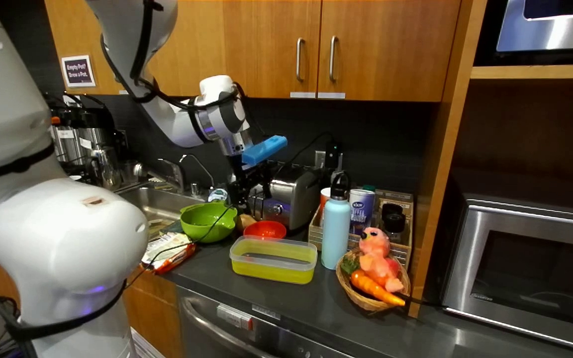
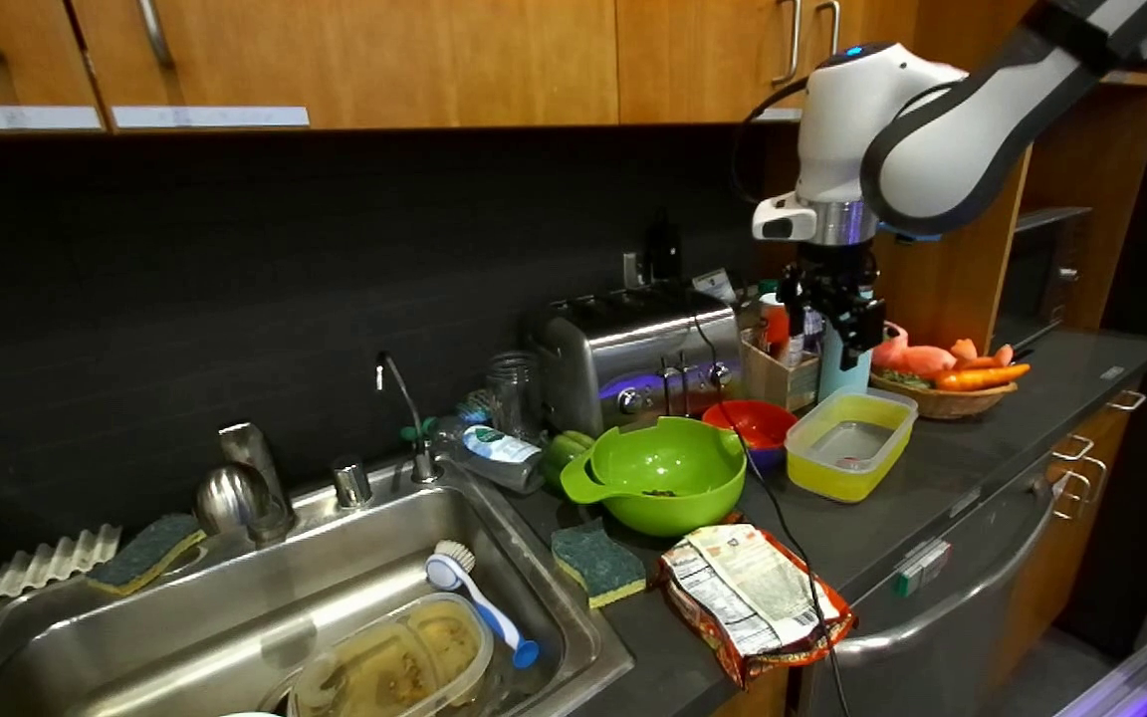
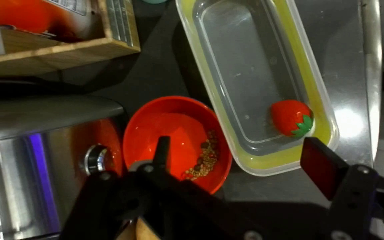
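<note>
My gripper [image 3: 238, 155] is open and empty, with its black fingers spread wide in the wrist view. It hangs above the counter in both exterior views [image 1: 251, 194] [image 2: 837, 319]. Below it are a red bowl [image 3: 165, 130] and a clear, yellow-sided container [image 3: 245, 163]. The bowl holds small tan and dark bits along one side. A red strawberry with green leaves [image 3: 288, 116] lies in the container's near end. The bowl [image 1: 265, 229] and container [image 1: 274, 273] also show in an exterior view. The gripper touches neither.
A steel toaster [image 2: 633, 349] stands beside the red bowl. Around are a green bowl [image 2: 668, 488], a blue bottle [image 1: 336, 233], a wooden box [image 3: 122, 46], a basket [image 1: 366, 302] with a pink toy and carrot, a snack bag [image 2: 753, 597] and a sink [image 2: 583, 637].
</note>
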